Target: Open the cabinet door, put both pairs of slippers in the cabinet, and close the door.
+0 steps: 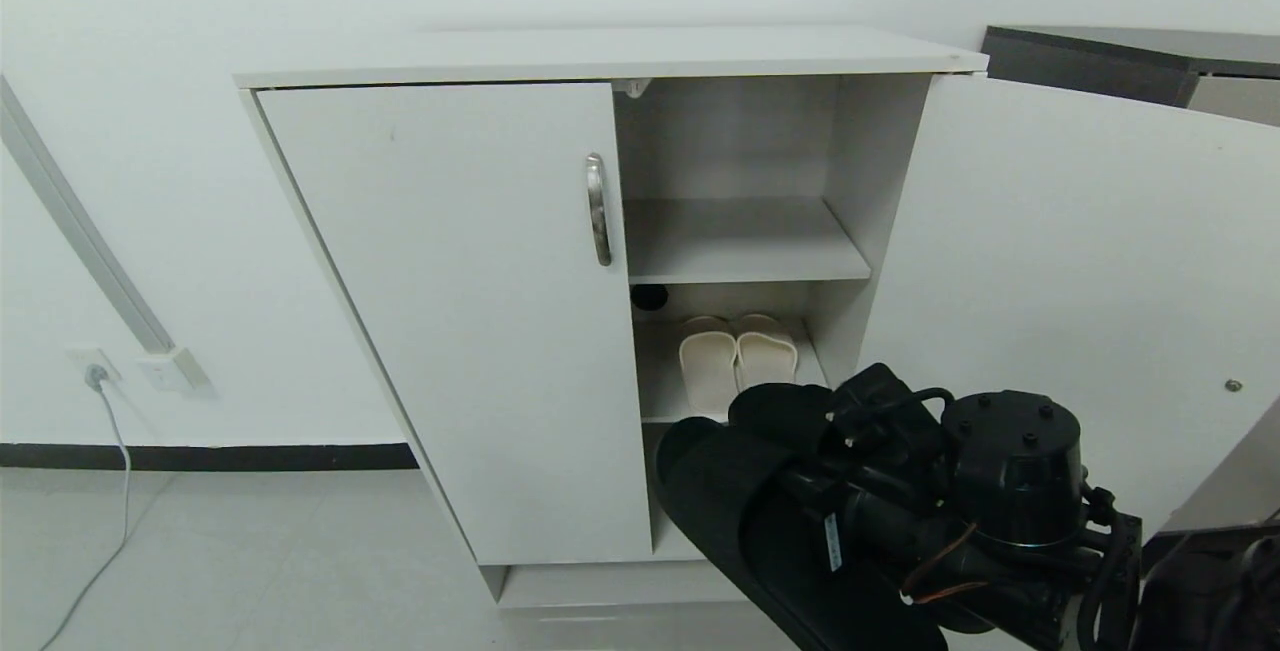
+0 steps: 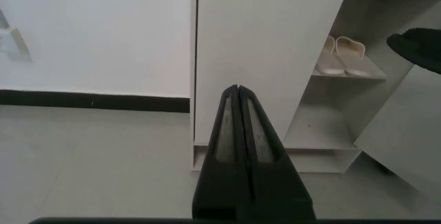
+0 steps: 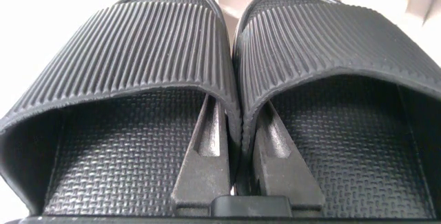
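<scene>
- Right now we are holding a pair of black ribbed rubber slide slippers (image 3: 158,52) in our right gripper (image 3: 239,107). One finger is sitting inside each slipper, and the jaws are clamping the two inner side walls together.
- In the head view the black pair is hanging at the lower centre-right of the frame, in front of the open right half of the white two-door wooden cabinet (image 1: 600,56).
- We are looking at the cabinet's right door (image 1: 1080,311), which is standing swung wide open at the right of the frame.
- Its left door (image 1: 450,311) is sitting shut at centre-left, with its curved metal handle (image 1: 597,209) running upright along its inner edge.
- A pair of cream slide slippers (image 1: 738,359) is lying side by side on the lower of the two shelves, toes pointing inward, just above the black pair in the frame.
- Our left gripper (image 2: 238,96) is hovering well in front of the shut left door, jaws pressed together on nothing.
- A white wall socket (image 1: 95,371) is sitting at lower left, with a grey cable (image 1: 115,491) trailing from it to the floor.
</scene>
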`<state>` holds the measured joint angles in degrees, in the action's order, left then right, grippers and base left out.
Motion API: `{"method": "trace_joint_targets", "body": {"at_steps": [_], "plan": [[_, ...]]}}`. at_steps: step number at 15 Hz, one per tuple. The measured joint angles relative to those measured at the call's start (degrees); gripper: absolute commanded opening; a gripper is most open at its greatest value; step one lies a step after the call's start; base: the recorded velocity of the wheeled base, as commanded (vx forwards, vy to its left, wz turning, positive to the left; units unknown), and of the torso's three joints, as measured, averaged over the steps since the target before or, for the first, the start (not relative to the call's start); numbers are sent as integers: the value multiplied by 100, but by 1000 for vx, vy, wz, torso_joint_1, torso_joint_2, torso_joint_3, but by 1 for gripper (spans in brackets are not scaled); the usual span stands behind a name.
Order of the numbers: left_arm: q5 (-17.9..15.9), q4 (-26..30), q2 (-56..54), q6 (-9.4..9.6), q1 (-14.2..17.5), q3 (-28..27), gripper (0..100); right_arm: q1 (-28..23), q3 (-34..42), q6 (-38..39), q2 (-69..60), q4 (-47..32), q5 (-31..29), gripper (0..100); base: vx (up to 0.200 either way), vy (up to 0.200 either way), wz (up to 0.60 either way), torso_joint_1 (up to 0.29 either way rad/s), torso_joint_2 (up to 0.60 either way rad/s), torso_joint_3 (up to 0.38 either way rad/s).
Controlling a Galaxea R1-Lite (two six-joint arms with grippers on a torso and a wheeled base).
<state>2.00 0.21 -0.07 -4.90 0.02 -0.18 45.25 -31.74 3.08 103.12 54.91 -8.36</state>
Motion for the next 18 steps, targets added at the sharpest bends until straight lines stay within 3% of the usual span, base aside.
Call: {"method": "trace_joint_targets", "body": {"at_steps": [4,6,9,14,18], "plan": [[0,-2,0,0,2,0,0,4,24,-211,13,84,-17,0,0,0,0,1,13,12],[0,-2,0,1,0,0,0,11,71,-478,101,664,-94,0,0,0,0,0,0,0],[-15,-2,0,9,2,0,0,150,-474,-507,327,501,-1173,0,0,0,0,0,0,0],[-17,-5,0,9,0,0,0,555,-2931,39,597,-1743,-2984,0,0,0,0,0,0,0],[-17,-5,0,9,0,0,0,664,-4256,233,647,-3104,-3806,0,0,0,0,0,0,0]]}}
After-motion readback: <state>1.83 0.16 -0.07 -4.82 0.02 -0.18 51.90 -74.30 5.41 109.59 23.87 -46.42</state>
